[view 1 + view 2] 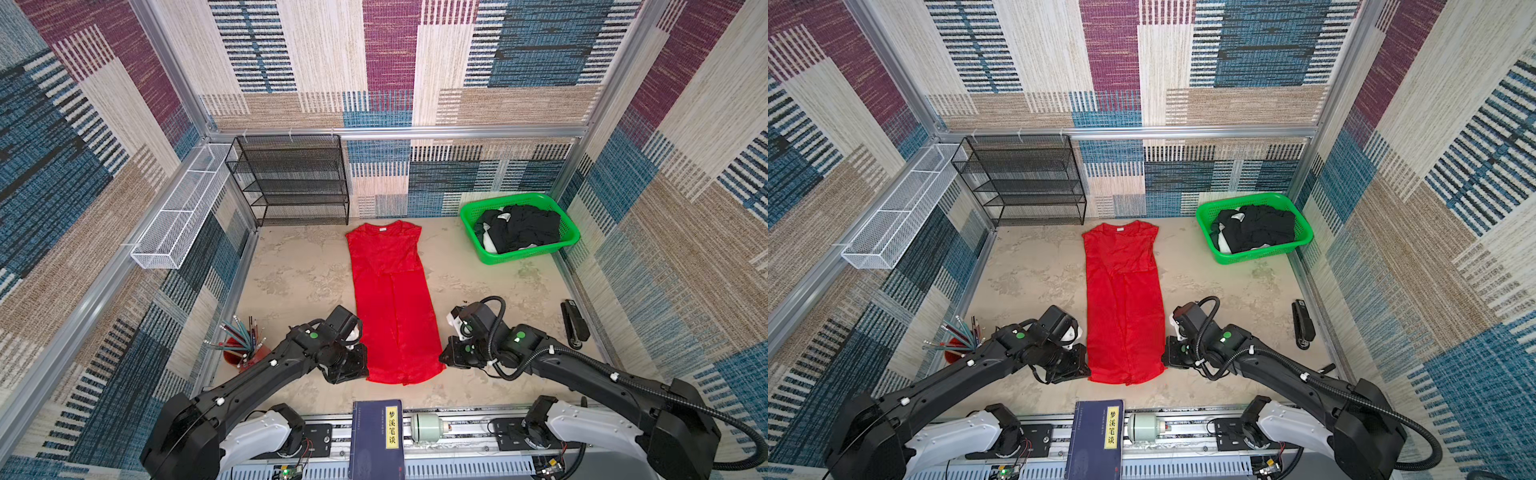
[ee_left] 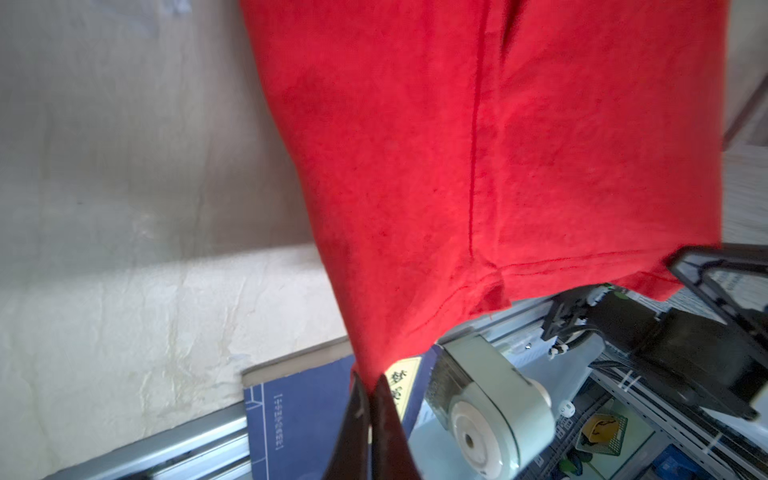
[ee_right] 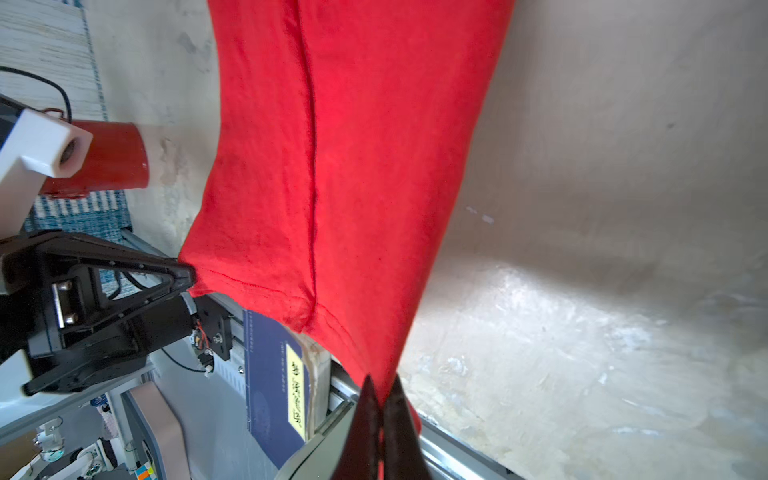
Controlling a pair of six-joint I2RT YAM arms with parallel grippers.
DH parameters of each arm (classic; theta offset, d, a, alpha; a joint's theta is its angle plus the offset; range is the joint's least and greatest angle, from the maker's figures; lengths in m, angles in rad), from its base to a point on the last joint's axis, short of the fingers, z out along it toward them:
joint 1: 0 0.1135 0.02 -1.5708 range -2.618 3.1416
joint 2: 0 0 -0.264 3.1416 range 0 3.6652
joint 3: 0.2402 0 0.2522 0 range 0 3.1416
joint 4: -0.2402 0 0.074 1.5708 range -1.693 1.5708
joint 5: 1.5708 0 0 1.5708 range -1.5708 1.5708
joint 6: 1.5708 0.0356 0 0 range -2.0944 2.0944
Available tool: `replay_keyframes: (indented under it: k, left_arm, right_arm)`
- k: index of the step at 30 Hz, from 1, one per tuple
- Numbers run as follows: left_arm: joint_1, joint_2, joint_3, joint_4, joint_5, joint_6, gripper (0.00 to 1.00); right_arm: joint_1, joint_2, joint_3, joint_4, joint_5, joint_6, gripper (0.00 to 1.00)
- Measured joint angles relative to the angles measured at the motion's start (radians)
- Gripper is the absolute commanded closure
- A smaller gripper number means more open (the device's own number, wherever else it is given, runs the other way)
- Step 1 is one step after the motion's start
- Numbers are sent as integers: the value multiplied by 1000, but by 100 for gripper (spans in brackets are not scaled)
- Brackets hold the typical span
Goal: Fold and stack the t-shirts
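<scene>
Pinching the near hem of the red t-shirt [image 1: 390, 299] at both corners, the two arms stand ready for a crosswise fold. The shirt lies mid-bench as a long narrow strip, sides already turned in, collar at the far end. The black t-shirts [image 1: 519, 232] sit heaped in the green basket [image 1: 507, 199] at the far right, well apart.

**Grip.** The left gripper [image 2: 370, 380] is closed on the left hem corner and the right gripper [image 3: 381, 386] on the right one. In each wrist view the cloth draws to a narrow peak between the jaws.

**Risks.**
- Each bite takes only a little cloth, so a quick pull could likely slip a corner free.
- Whether every folded layer is caught cannot be told. A missed under-layer would trail and let the turned-in sides fall open.
- Unequal travel of the two arms would skew the fold line.
- The left forearm passes near the pencil cup [image 1: 243, 353], and a wide elbow swing might tip it.

**Pose.** Both arms reach out from the near rail, forearms angled inward and wrists low over the bench [image 1: 299, 274]. The grippers flank the hem and face one another across it.
</scene>
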Motion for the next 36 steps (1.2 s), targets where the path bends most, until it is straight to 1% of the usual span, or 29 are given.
replay_keyframes:
  k: [3,5,8,11,14,21,28,36]
  left_arm:
    - [5,-8,75,-37,-55,22,100]
    - [13,7,117,-56,-102,30,100]
    - [32,50,169,-68,-151,52,100]
    - [77,111,223,-65,-178,82,100]
    - [138,194,292,-50,-195,130,100]
    - [267,440,510,-26,-172,271,100]
    - [340,667,747,-33,-161,356,100]
    - [395,839,933,-51,-140,381,100]
  right_arm:
    - [-16,37,72,-29,26,0,100]
    - [-39,76,115,-47,58,-1,100]
    - [-87,129,167,-50,74,-14,100]
    - [-141,200,237,-43,94,-43,100]
    - [-189,301,330,-23,95,-93,100]
    - [-261,613,610,24,84,-193,100]
    - [-303,872,877,23,85,-237,100]
    - [-357,1060,1114,-37,87,-256,100]
